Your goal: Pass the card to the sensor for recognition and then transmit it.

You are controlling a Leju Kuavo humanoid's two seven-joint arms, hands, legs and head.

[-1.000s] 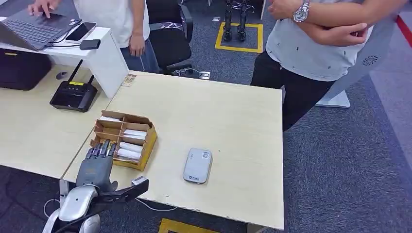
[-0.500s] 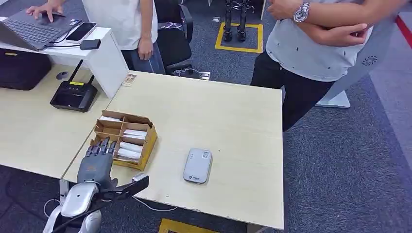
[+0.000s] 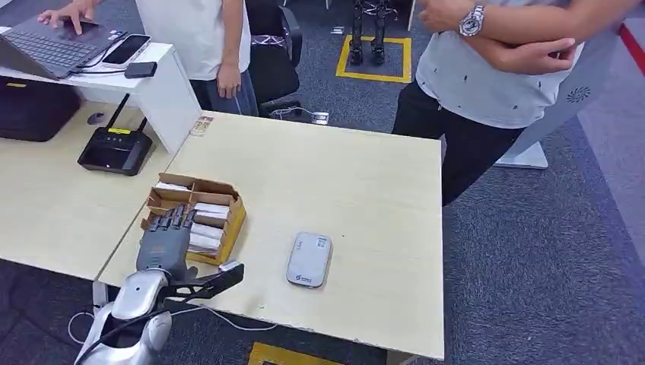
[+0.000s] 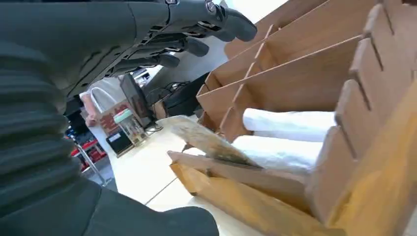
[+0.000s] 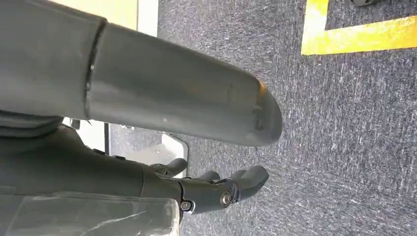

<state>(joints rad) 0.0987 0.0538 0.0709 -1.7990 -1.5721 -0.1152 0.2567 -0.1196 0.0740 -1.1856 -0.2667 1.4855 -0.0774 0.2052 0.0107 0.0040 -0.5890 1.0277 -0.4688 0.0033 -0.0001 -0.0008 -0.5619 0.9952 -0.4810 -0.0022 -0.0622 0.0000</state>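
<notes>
Head view: left robot hand (image 3: 165, 237) over near edge of cardboard box (image 3: 228, 205) holding white cards (image 3: 207, 226), fingers extended, nothing held; sensor (image 3: 309, 259) alongside on tabletop (image 3: 342, 175).
Left wrist view: fingers (image 4: 206, 19) spread above compartments.
Right wrist view: right robot hand (image 5: 216, 189) loosely curled, empty, above carpet (image 5: 354, 123).

My left hand (image 3: 164, 239) is stretched forward off the silver left arm (image 3: 133, 308), palm down, fingers (image 4: 196, 29) straight and spread, nothing in it. Right hand (image 5: 216, 189) just hangs low at my side, fingers loosely apart and slightly curled, empty too.
</notes>
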